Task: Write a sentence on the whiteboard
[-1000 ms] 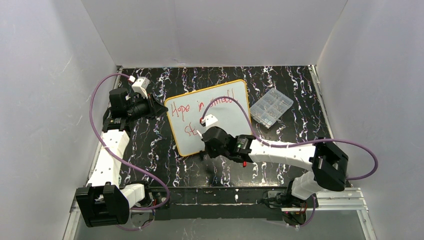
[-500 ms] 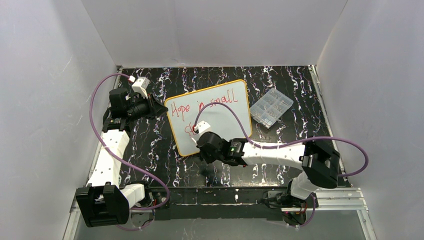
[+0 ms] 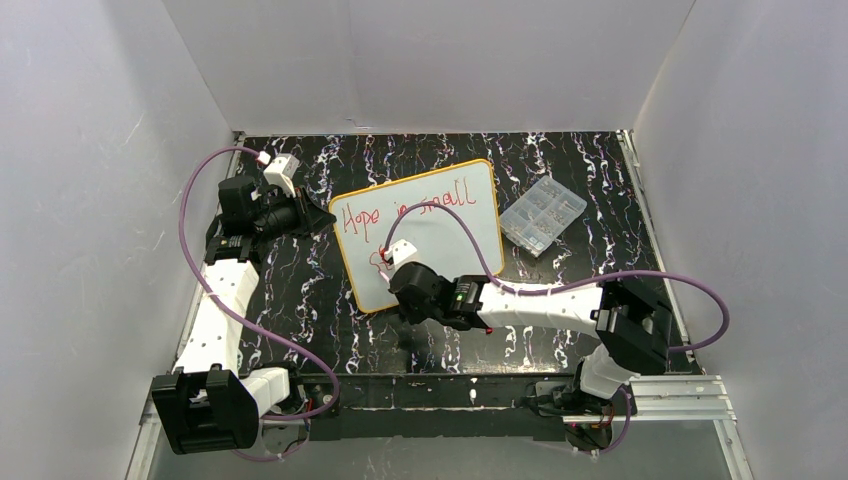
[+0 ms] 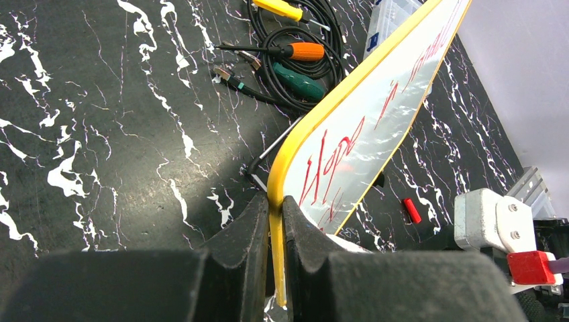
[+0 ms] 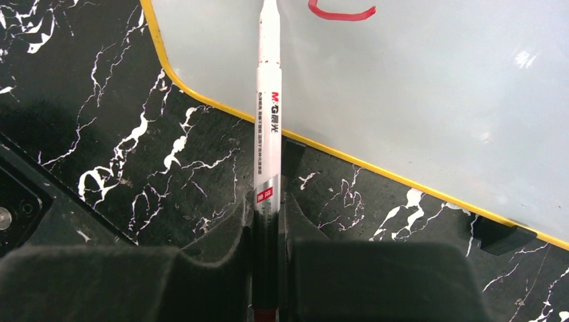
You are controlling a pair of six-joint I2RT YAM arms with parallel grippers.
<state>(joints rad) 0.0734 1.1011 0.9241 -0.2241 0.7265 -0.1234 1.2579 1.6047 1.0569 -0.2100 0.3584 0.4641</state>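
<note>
Whiteboard (image 3: 440, 250) at the middle of the counter (image 3: 300, 300), skewed, one corner toward the far right. Pinched its yellow rim at the left edge in the left fingers (image 4: 273, 215), clenched, probably to stop any sliding under the pen strokes. Gripped a white marker (image 5: 270, 100) tight in the right fingers (image 5: 268, 225), over the board's near left corner, pointed at the second line of the red sentence (image 3: 415, 208), barely begun. Clear box (image 3: 542, 214) near the right edge, just beside the board, out of the writing's way. Black marbled counter, glossy; plain white walls (image 3: 430, 60) on three sides.
</note>
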